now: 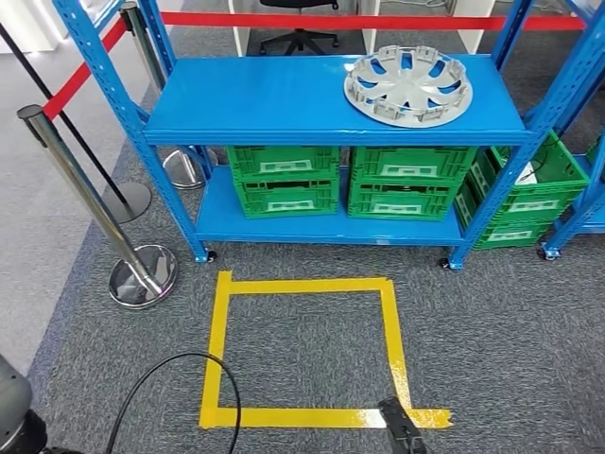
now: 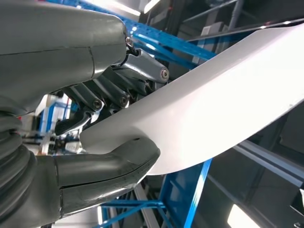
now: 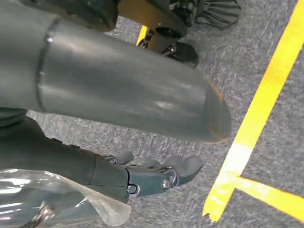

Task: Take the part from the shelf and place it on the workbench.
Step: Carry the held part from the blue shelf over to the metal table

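The silver wheel cover (image 1: 408, 86) is seen lying flat on the blue shelf (image 1: 271, 104), toward its right end, above green crates (image 1: 412, 182). Stanchions (image 1: 85, 203) stand left of the shelf; yellow tape (image 1: 306, 352) is laid before it. The left hand (image 2: 107, 114) is pressed against a white panel (image 2: 222, 109), its fingers' grasp indeterminable. The right hand (image 3: 143, 175) is held released above the carpet (image 3: 201, 128).
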Robot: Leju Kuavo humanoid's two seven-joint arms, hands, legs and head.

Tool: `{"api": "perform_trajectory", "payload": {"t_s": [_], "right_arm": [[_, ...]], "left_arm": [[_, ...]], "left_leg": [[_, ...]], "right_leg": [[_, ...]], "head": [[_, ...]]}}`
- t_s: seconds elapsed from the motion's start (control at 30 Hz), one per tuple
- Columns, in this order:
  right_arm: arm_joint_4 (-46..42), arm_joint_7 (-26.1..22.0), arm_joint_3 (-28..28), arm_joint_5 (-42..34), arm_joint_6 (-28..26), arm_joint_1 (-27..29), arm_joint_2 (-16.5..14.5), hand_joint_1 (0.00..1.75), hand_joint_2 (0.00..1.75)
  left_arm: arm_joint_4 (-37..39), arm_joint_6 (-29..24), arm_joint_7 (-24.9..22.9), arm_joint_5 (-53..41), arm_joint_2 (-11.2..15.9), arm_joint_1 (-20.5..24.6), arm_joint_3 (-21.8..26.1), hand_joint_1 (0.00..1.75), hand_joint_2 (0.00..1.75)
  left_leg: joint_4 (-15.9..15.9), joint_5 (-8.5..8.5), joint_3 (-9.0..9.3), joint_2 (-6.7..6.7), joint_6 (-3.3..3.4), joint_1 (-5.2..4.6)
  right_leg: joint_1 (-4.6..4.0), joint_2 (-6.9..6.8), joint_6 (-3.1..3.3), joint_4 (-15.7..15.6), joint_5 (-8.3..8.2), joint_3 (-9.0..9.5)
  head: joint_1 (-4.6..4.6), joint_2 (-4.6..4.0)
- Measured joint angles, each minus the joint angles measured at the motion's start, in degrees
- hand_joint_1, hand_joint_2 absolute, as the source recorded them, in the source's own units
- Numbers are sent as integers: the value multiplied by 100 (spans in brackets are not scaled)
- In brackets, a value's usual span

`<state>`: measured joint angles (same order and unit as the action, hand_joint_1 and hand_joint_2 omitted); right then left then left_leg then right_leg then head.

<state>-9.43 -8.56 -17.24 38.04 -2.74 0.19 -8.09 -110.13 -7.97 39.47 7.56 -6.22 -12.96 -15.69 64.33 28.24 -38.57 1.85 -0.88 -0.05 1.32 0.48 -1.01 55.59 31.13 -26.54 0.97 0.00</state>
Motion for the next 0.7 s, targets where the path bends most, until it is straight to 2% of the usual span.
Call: {"api": "perform_trajectory", "payload": {"t_s": [0.07, 0.1, 0.13, 0.17, 0.2, 0.27, 0.33, 0.4, 0.43, 0.47, 0.53, 0.57, 0.6, 0.63, 0.67, 0.7], "right_arm": [[2, 3, 1, 20, 2, 11, -2, 0, 0], [3, 4, 0, 26, 0, 13, -2, 0, 0], [3, 5, 0, 29, -1, 11, -2, 0, 0], [3, 5, 1, 31, -1, 6, -2, 0, 0], [3, 5, 1, 33, -1, -1, -3, 0, 0], [4, 5, 2, 35, -1, -10, -10, 0, 0], [5, 5, 2, 36, 1, -15, -18, 0, 0], [4, 5, 5, 37, 3, -26, -22, 0, 0], [4, 3, 8, 36, 2, -35, -23, 0, 0], [3, 1, 11, 36, -1, -41, -24, 0, 0], [4, 4, 16, 37, -4, -32, -23, 0, 0], [5, 10, 20, 39, -3, -18, -24, 0, 0], [6, 16, 24, 41, -3, -5, -23, 0, 0], [7, 21, 27, 45, -2, 2, -22, 0, 0], [8, 26, 31, 50, 5, 4, -22, 0, 0], [8, 32, 35, 55, 19, 2, -21, 0, 0]], "left_arm": [[-1, -1, 0, 0, 3, 0, 0, 175, 175], [-1, -2, 0, 0, 4, -3, 0, 175, 175], [-1, -2, 0, 0, 5, -4, 0, 175, 175], [-1, -3, 0, 0, 7, -5, 0, 175, 175], [-1, -3, 0, 0, 7, -5, 0, 175, 175], [-4, -3, 0, 0, 7, -3, 0, 175, 175], [-9, -2, 0, 0, 5, -3, 0, 175, 175], [-13, -2, 0, -1, 3, -9, 0, 175, 175], [-15, -2, 0, -1, 1, -7, 0, 175, 175], [-16, -1, 0, -1, -5, -5, 0, 175, 175], [-19, -2, 0, -1, -15, -3, 0, 175, 175], [-19, -3, 0, 0, -19, -5, 0, 175, 175], [-19, -6, 0, 0, -19, -9, 0, 175, 175], [-19, -10, 0, 0, -19, -11, 0, 175, 175], [-19, -16, 0, 0, -19, -12, 0, 175, 175], [-19, -23, 0, 0, -19, -11, 0, 175, 175]], "left_leg": [[780, 367, -265, -85, -41, 11], [990, 415, -311, -98, -41, 13], [983, 354, -257, -107, -27, 12], [749, 203, -98, -124, 3, 5], [373, 19, 127, -172, 54, -12], [-333, -165, 529, -375, 182, -78], [-604, -146, 652, -494, 263, -135], [-707, -162, 648, -418, 304, -122], [-760, -180, 654, -369, 331, -102], [-803, -205, 656, -320, 354, -78], [-827, -239, 639, -217, 383, -59], [-820, -246, 625, -160, 387, -57], [-808, -251, 616, -98, 388, -57], [-792, -254, 609, -31, 385, -55], [-770, -253, 606, 37, 378, -51], [-743, -248, 603, 105, 366, -47]], "right_leg": [[-26, -149, 26, 11, -15, -26], [-39, -222, 30, 21, -18, -37], [-53, -293, 32, 31, -18, -45], [-70, -356, 34, 37, -15, -45], [-89, -413, 36, 41, -10, -38], [-130, -520, 24, 42, 3, -35], [-148, -628, -11, 41, 7, -46], [-149, -703, -57, 46, 31, -57], [-147, -618, -78, 118, 105, -99], [-141, -478, -101, 303, 232, -190], [-116, -156, -136, 1018, 592, -534], [-107, -94, -153, 1413, 727, -728], [-102, -71, -168, 1677, 771, -868], [-95, -61, -181, 1729, 694, -912], [-84, -45, -192, 1546, 509, -847], [-65, 6, -202, 1181, 264, -692]], "head": [[-16, 0], [-16, 0], [-16, 0], [-16, 0], [-16, 0], [-12, 0], [-9, 0], [-11, 0], [-5, 0], [4, 0], [21, 0], [24, 0], [24, 0], [24, 0], [24, 0], [24, 0]]}}
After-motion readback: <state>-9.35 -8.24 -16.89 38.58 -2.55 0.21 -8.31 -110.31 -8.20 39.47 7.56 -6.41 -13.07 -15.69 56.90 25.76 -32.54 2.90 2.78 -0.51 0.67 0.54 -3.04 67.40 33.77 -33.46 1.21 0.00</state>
